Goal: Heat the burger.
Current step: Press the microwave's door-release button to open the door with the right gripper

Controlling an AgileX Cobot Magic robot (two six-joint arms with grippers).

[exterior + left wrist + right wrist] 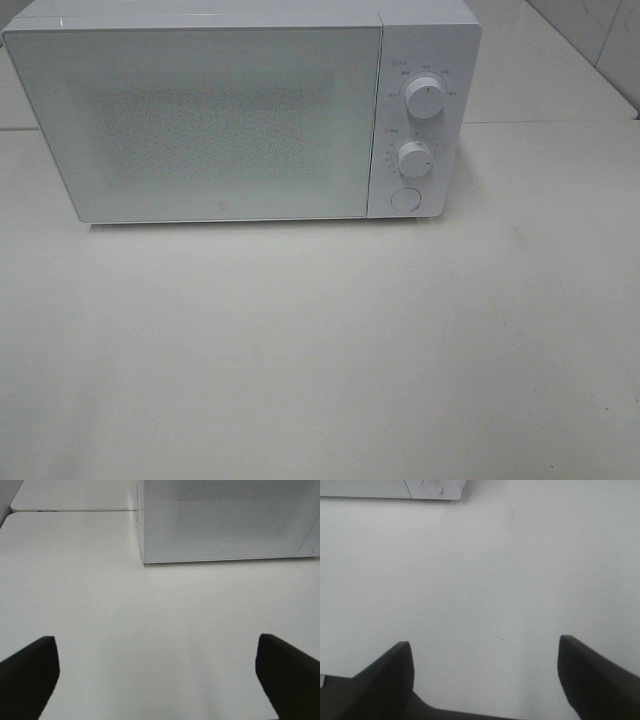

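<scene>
The burger is out of view in every frame. A white microwave (230,115) stands at the back of the table with its door shut; whatever is inside does not show through the frosted door. Neither arm appears in the exterior high view. In the left wrist view my left gripper (157,652) hangs wide open over bare table, facing the microwave's door (225,520). In the right wrist view my right gripper (485,655) is open over bare table with nothing between its fingers; the microwave's lower right corner with its round button (432,486) lies ahead.
The microwave's panel carries two white knobs (425,95) (414,158) and a round door button (405,198). A white table (320,350) stretches in front. A second white surface (70,495) adjoins at the back left, a tiled wall (600,30) at the back right.
</scene>
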